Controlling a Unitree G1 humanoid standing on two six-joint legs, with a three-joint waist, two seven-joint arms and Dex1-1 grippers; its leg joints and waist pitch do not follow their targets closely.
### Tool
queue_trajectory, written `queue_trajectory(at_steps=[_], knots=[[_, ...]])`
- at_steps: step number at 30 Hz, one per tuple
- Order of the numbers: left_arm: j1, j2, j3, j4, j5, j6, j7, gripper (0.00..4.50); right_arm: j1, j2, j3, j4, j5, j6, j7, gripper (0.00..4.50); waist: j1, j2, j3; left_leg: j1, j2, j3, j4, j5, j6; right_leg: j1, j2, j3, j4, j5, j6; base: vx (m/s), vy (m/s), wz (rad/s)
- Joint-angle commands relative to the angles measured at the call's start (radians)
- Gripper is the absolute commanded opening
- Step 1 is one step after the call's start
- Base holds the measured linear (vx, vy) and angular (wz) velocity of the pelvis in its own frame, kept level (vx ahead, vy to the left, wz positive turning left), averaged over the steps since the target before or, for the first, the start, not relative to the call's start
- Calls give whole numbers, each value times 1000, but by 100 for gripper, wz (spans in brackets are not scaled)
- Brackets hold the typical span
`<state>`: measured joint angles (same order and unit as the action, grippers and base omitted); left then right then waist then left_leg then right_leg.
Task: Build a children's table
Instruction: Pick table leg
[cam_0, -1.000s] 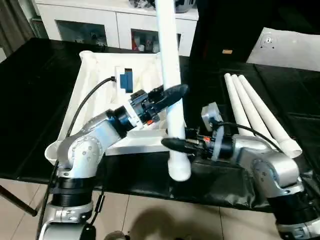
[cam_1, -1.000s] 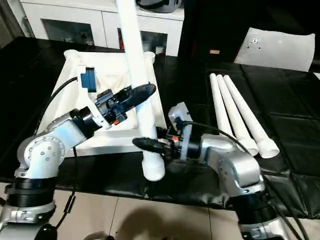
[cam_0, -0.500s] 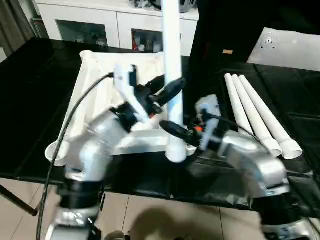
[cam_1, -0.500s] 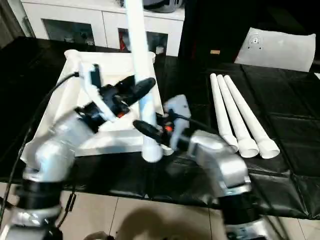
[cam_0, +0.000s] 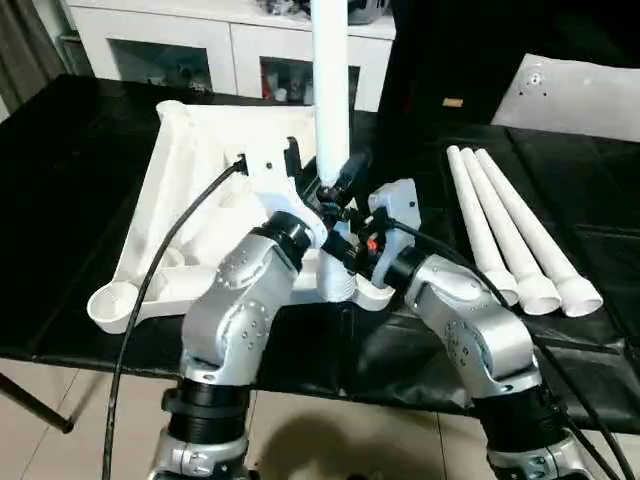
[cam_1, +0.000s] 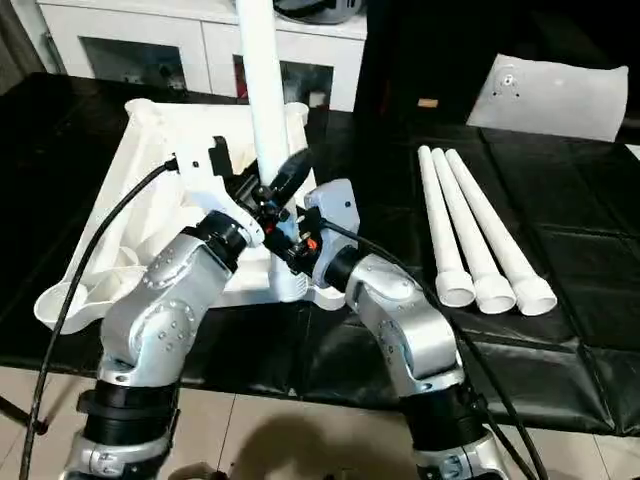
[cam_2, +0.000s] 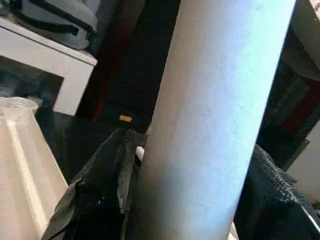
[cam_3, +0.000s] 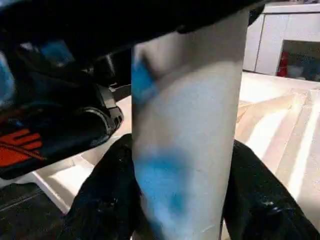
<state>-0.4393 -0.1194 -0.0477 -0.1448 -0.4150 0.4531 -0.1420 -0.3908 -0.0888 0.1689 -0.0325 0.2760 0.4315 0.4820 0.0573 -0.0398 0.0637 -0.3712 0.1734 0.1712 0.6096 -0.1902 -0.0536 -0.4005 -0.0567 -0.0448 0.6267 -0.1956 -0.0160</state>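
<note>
The white tabletop (cam_0: 200, 170) lies underside up on the black-covered table, ribs and round corner sockets showing. One white leg (cam_0: 330, 100) stands nearly upright, its lower end at the near right corner socket (cam_0: 345, 288). My left gripper (cam_0: 336, 185) is shut on the leg partway up. My right gripper (cam_0: 340, 250) is shut on it just below. In the left wrist view black fingers (cam_2: 95, 200) flank the leg (cam_2: 210, 115). The right wrist view shows the same, fingers (cam_3: 110, 195) pressing the leg (cam_3: 185, 125). Three more legs (cam_0: 505, 235) lie side by side to the right.
White glass-door cabinets (cam_0: 200, 50) stand behind the table. A flat white sheet (cam_0: 570, 95) lies at the far right. The near left corner socket (cam_0: 115, 300) sits close to the table's front edge. Black cover (cam_0: 60, 180) stretches left of the tabletop.
Both arms have carried the leg away from the front edge. Its lower end moved from in front of the tabletop to the near right corner socket, and the leg now stands straighter.
</note>
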Motion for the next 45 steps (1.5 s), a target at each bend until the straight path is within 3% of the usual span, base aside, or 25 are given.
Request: queue_trajectory(at_steps=[1,18,26,35,38,41,45], knots=[[6,-1,5,-19,19,-14,15,257,-15,-1,-15,6,-6,-15,-19,184,-1,-8,-66,2,47,-15,-69,-154,3,50,-71,49,-86,-227,-101,0,0,0],[13,32,-11,-15,41,-29,-14,257,-28,4,-22,27,-20,-29,-23,184,-2,-9,-67,3,47,-14,-69,-143,5,52,-72,50,-82,-183,-116,0,0,0],[-10,118,-40,12,102,-51,-70,257,-35,3,-23,34,-16,-29,-17,184,-4,-4,-68,5,48,-15,-71,-145,-3,50,-71,49,-79,-170,-118,0,0,0],[-15,125,-22,23,85,-52,-82,257,-36,-1,-24,37,-15,-32,-15,184,-3,-3,-68,6,48,-15,-71,-152,-7,51,-72,49,-79,-171,-130,0,0,0],[-15,86,15,23,21,-25,-77,257,-39,-3,-26,40,-15,-33,-14,184,-3,-4,-69,5,47,-14,-69,-147,-8,52,-73,50,-79,-170,-132,0,0,0],[-21,25,89,15,-125,50,-63,257,-40,-5,-24,39,-14,-32,-8,184,-2,-5,-69,4,46,-13,-68,-143,-9,53,-72,49,-76,-155,-154,0,0,0],[-26,12,116,6,-204,86,-76,257,-39,-7,-23,36,-11,-30,-2,184,-2,-7,-68,4,44,-13,-67,-151,2,53,-70,48,-80,-184,-137,0,0,0]])
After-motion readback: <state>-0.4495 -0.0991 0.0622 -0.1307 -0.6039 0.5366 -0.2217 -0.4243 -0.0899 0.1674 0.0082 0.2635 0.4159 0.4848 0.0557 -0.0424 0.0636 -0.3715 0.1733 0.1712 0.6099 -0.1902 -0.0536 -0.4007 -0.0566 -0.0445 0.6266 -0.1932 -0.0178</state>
